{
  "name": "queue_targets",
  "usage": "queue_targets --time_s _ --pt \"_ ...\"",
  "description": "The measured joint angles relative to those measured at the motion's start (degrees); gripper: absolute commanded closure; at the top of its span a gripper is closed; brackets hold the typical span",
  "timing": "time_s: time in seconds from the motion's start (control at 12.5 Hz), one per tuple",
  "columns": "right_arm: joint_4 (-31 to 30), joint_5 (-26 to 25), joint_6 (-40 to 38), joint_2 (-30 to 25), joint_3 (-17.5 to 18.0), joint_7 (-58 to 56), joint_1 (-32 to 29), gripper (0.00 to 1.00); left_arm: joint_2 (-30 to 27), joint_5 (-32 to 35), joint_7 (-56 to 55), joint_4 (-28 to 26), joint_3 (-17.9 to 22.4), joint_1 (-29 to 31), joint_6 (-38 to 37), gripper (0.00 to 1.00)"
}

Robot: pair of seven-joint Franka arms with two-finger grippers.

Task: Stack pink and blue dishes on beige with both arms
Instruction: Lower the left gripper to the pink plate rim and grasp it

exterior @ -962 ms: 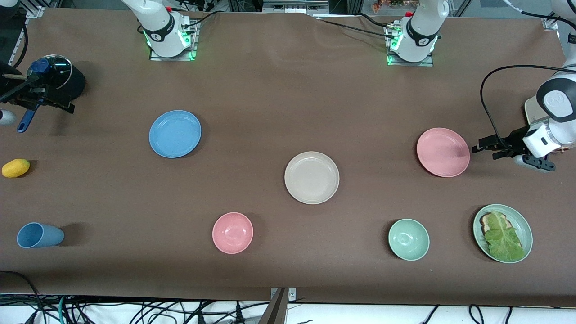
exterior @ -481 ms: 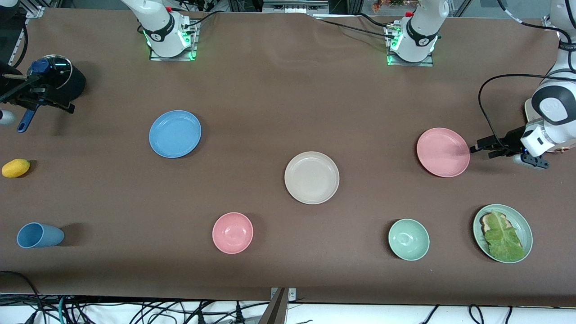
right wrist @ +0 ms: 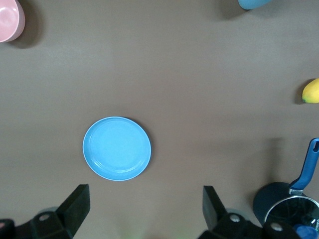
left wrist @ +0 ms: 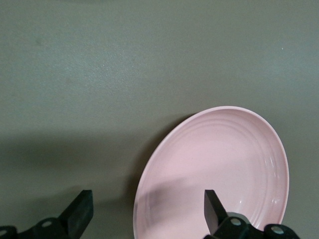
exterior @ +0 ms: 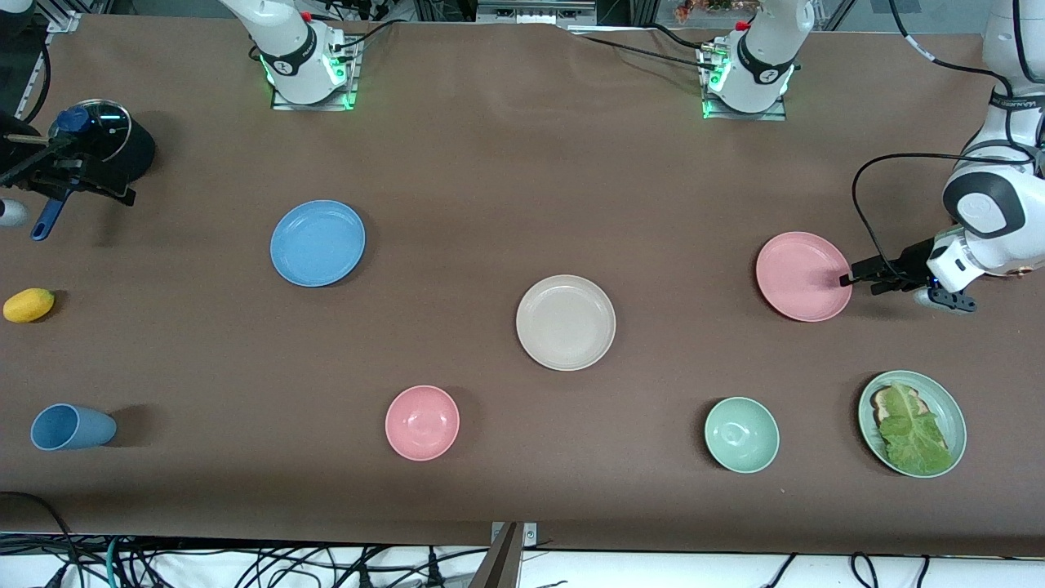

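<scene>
The beige plate (exterior: 566, 322) lies bare at the middle of the table. The pink plate (exterior: 800, 276) lies toward the left arm's end. My left gripper (exterior: 849, 278) is low at its rim, open. In the left wrist view its fingers straddle the edge of the pink plate (left wrist: 219, 164), one over the dish and one over the cloth; the left gripper (left wrist: 148, 199) holds nothing. The blue plate (exterior: 317, 243) lies toward the right arm's end. My right gripper (right wrist: 144, 199) hangs open and empty high above the table, looking down on the blue plate (right wrist: 116, 148); the front view shows it at the far left edge.
Near the front camera are a pink bowl (exterior: 422, 422), a green bowl (exterior: 741, 434) and a green plate (exterior: 865, 415) with bread and lettuce. At the right arm's end are a tipped blue cup (exterior: 72, 426), a yellow fruit (exterior: 28, 305) and a dark lidded pot (exterior: 131, 151).
The left gripper has slid in toward the pink plate, and its fingertips now reach the rim. The plates and the right arm have not moved.
</scene>
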Motion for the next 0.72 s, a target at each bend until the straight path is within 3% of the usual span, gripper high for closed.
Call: queue_targets --time_s 0.48,0.56,0.72 --pt "0.0 0.0 0.0 0.0 0.0 0.0 0.0 0.00 1.4 -2.5 1.3 0.0 -0.2 -0.8 1.6 0.10" --pt "0.0 0.0 0.0 0.0 0.0 0.0 0.0 0.00 1.9 -3.6 2.1 0.0 -0.2 -0.9 1.8 0.23" --pt "0.0 0.0 0.0 0.0 0.0 0.0 0.0 0.00 2.6 -4.8 4.1 0.0 -0.2 -1.0 2.5 0.65"
